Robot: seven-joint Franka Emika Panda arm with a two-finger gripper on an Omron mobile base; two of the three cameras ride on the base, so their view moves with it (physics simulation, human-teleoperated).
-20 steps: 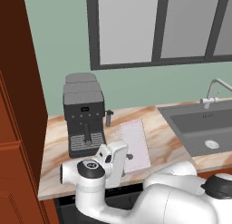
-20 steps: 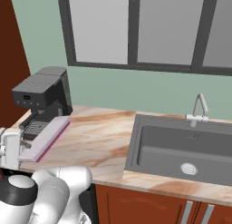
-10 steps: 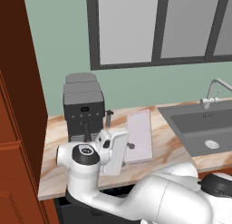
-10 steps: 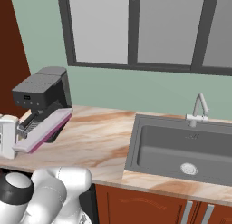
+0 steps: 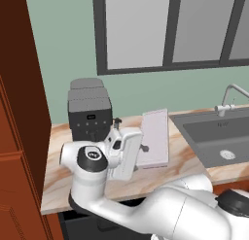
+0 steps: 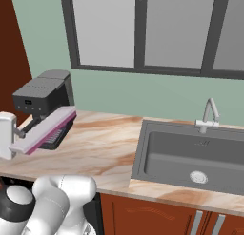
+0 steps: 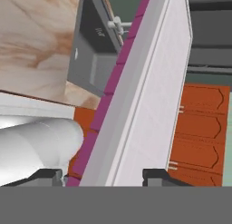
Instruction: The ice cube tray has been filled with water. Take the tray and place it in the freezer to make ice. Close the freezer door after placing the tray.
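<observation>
Pale lavender-white ice cube tray (image 5: 154, 137) with magenta underside; left of it, black coffee machine (image 5: 89, 109); right of it, marbled beige-brown counter (image 6: 102, 143), grey sink (image 6: 195, 155).

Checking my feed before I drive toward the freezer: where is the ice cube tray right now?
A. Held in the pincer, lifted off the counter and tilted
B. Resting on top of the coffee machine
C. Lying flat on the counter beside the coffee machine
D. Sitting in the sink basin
A: the ice cube tray sits clamped in the pincer, raised clear of the counter and slanted, in front of the coffee machine.
</observation>
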